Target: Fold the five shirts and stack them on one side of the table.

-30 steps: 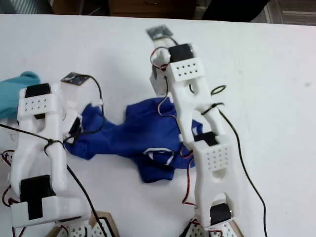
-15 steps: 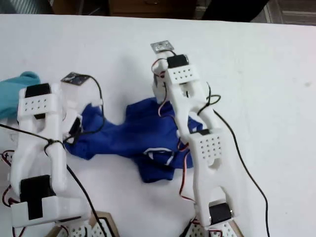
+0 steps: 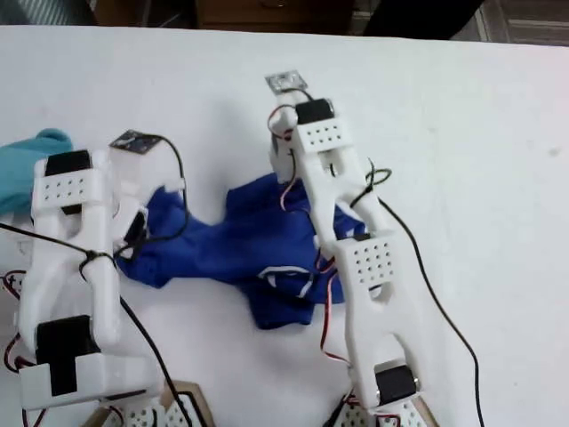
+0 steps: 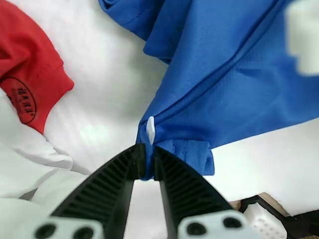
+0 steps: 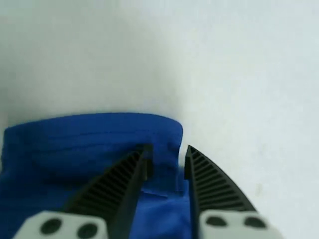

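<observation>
A crumpled blue shirt (image 3: 240,245) lies mid-table between the two arms. My left gripper (image 4: 149,149) is shut on one edge of the blue shirt (image 4: 234,74); in the high view it sits at the shirt's left end (image 3: 135,229). My right gripper (image 5: 167,152) is open, its fingers straddling a folded hem of the blue shirt (image 5: 89,137) at the cloth's far edge (image 3: 286,171). A red shirt (image 4: 30,74) lies close beside the left gripper. A teal shirt (image 3: 27,165) is bunched at the table's left edge.
The white table (image 3: 462,124) stretches bare to the right and toward the far edge. White cloth (image 4: 30,169) lies under the left gripper next to the red shirt. Both arm bases and loose cables crowd the near edge (image 3: 178,400).
The right arm has drawn back toward its base and a little left, bringing its gripper down onto the shirt's far edge. The left arm and the shirt have not moved.
</observation>
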Motion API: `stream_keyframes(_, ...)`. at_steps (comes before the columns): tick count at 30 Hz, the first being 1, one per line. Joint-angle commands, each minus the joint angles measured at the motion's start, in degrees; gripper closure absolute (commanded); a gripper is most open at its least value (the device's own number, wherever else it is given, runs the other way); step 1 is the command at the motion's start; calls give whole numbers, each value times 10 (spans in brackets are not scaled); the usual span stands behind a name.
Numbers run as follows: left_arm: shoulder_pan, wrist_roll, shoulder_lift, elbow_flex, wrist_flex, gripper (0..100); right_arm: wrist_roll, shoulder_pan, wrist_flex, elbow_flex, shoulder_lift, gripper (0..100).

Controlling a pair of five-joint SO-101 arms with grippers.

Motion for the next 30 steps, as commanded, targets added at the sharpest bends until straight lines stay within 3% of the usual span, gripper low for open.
stream_keyframes(1, 5, -6, -22, -17, -7, 974, -5, -2, 27, -94, 0, 884)
stream_keyframes(20, 5, -6, -22, -18, -7, 974, -2, -15, 19, -100, 91, 909)
stream_keyframes(22, 5, -6, -22, -17, -7, 974, 0, -15, 22, -126, 86, 984)
stream_keyframes(30, 28, 5, -20, -32, -25, 974, 37, -1, 81, -334, 31, 977)
